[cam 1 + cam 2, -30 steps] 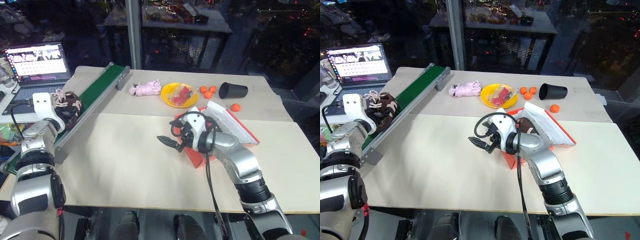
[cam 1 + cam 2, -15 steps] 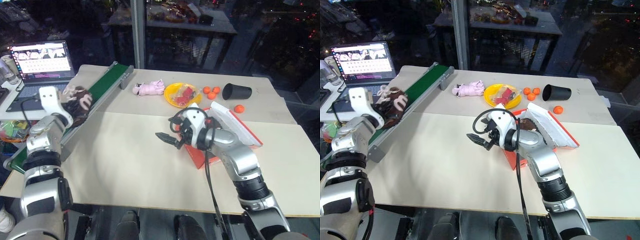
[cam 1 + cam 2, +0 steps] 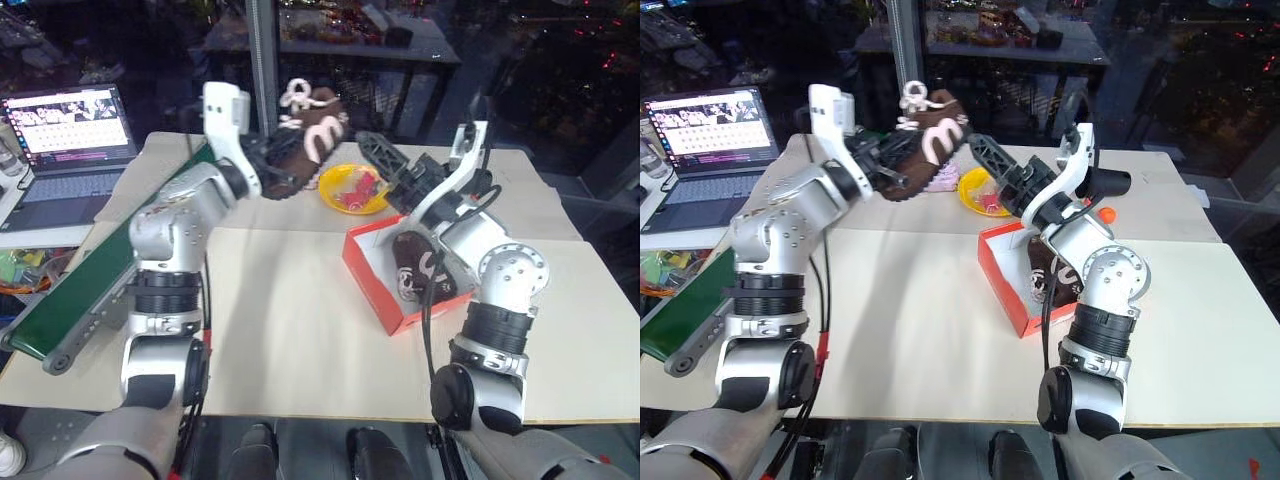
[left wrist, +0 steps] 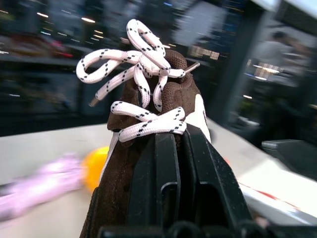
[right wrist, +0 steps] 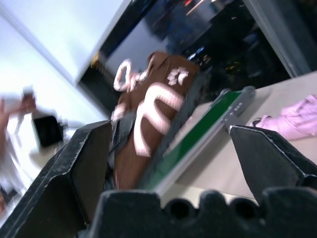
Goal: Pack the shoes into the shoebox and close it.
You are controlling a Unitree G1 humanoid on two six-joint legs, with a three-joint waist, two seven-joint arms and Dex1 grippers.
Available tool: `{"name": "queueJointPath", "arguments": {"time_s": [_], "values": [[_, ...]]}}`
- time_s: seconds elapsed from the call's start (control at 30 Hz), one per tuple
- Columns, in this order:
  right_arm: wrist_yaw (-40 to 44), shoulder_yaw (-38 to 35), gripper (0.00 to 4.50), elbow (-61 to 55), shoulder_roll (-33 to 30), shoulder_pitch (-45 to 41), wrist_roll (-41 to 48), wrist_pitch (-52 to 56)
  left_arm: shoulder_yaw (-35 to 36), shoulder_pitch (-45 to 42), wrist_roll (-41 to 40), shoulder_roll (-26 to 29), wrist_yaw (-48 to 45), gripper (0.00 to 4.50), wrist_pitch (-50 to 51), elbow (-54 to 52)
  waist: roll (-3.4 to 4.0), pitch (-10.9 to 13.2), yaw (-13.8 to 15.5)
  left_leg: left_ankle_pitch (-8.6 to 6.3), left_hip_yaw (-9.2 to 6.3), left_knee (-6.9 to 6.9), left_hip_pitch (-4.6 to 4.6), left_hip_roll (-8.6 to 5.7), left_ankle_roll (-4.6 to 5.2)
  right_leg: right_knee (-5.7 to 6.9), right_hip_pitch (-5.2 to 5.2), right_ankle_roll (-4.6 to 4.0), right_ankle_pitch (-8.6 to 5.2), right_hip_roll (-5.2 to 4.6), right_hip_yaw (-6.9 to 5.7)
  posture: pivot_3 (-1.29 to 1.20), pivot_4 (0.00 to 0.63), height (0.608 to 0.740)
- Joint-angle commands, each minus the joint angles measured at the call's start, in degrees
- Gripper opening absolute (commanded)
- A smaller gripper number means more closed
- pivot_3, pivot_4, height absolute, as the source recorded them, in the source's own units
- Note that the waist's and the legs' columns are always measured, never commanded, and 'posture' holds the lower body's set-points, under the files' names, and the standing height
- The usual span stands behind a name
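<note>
A dark brown shoe [image 3: 305, 130] with white laces hangs in the air above the table's back, and my left gripper [image 3: 272, 162] is shut on its toe end. The left wrist view shows its laces [image 4: 143, 79] just past the closed fingers [image 4: 166, 163]. My right gripper [image 3: 1002, 172] stands open and raised just right of that shoe, pointing at it and apart from it. Its fingers [image 5: 84, 163] frame the shoe in the right wrist view. Below it the red-orange shoebox [image 3: 368, 268] lies open with another brown shoe [image 3: 420, 265] inside. The lid is hidden behind my right arm.
A yellow plate [image 3: 345, 190] with red pieces sits behind the box. A pink plush toy [image 5: 297, 119] lies near it. The green conveyor [image 3: 85, 295] runs along the left edge, with a laptop [image 3: 65, 125] beyond. A black cup [image 3: 1112, 182] and an orange ball [image 3: 1106, 213] sit back right.
My left arm swung up and right from the conveyor, carrying the shoe over the table. My right gripper rose from above the table at the box's left side and turned upward, staying open.
</note>
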Motion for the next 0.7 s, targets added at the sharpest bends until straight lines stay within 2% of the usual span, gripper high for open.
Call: {"name": "queueJointPath", "arguments": {"time_s": [0.03,0.3,0.4,0.6,0.67,0.7], "values": [[-4.65,-2.1,4.5,-1.61,0.38,-1.06,8.24,1.55,-0.38,-3.83,-0.97,-1.13,-1.24,0.06,-0.89,-0.99,0.02,0.01,-0.39,0.0,0.0,0.0,0.0,0.0,0.01,0.0,-0.01,0.0,0.0,0.01,0.02,0.0,0.15,0.736],[-10.58,-1.16,4.5,-2.88,-0.75,-0.33,13.88,-0.72,-2.23,-1.91,-1.79,-3.81,-2.22,0.06,1.97,-3.04,0.04,0.0,-1.02,0.0,-0.06,-0.01,0.0,-0.01,0.01,0.0,0.01,0.02,-0.01,0.02,0.02,0.0,0.15,0.736],[-12.21,-1.19,3.79,-2.66,-0.95,0.07,14.11,-2.31,-1.84,-1.46,-2.5,-5.1,-1.11,0.0,3.14,-3.58,0.04,0.01,-1.03,0.0,-0.07,-0.01,-0.01,-0.02,0.01,0.0,0.01,0.02,-0.01,0.01,0.02,0.0,0.15,0.736],[-13.63,-0.75,1.65,-2.29,-1.34,0.24,14.39,-4.47,-1.81,-0.79,-3.15,-5.77,-0.08,0.0,4.5,-5.1,0.04,0.01,-1.16,0.0,-0.08,-0.01,-0.01,-0.02,0.02,-0.01,0.01,0.03,-0.02,0.01,0.02,0.0,0.15,0.736],[-13.87,-0.71,1.06,-1.78,-1.6,-0.02,14.14,-5.52,-1.44,-0.56,-3.39,-5.71,0.52,0.0,4.82,-5.46,0.04,0.01,-1.26,0.0,-0.08,0.0,-0.01,-0.02,0.02,0.0,0.0,0.03,-0.02,0.02,0.02,0.0,0.15,0.736],[-13.98,-0.74,0.79,-1.4,-1.81,-0.23,13.78,-6.17,-0.3,-0.54,-4.16,-5.97,1.26,0.37,5.13,-5.33,0.05,0.01,-1.28,0.0,-0.08,-0.01,-0.01,-0.02,0.02,-0.01,0.0,0.03,-0.02,0.02,0.02,0.0,0.15,0.736]]}}
